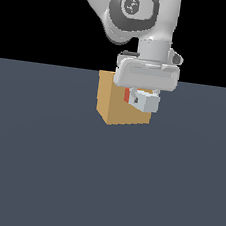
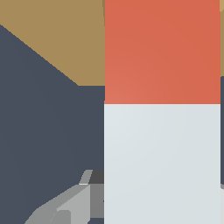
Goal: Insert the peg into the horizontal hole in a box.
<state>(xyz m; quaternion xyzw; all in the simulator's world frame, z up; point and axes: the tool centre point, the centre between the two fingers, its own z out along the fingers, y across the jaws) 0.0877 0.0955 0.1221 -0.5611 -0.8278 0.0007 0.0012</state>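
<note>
The tan box (image 1: 117, 103) stands on the dark floor in the middle of the exterior view. My gripper (image 1: 139, 99) is shut on the peg (image 1: 146, 102) and holds it level in front of the box's face. The peg's grey-white end points at the camera; a sliver of its red-orange end (image 1: 127, 95) shows against the box. The hole is hidden behind the peg and gripper. In the wrist view the peg (image 2: 162, 131) fills the right half of the frame, red-orange part (image 2: 162, 52) toward the box (image 2: 57, 35), with one finger (image 2: 65, 205) beside it.
The dark grey-blue floor (image 1: 100, 184) spreads around the box. The arm's wrist and hand (image 1: 145, 74) hang over the box's upper edge at the exterior view's right.
</note>
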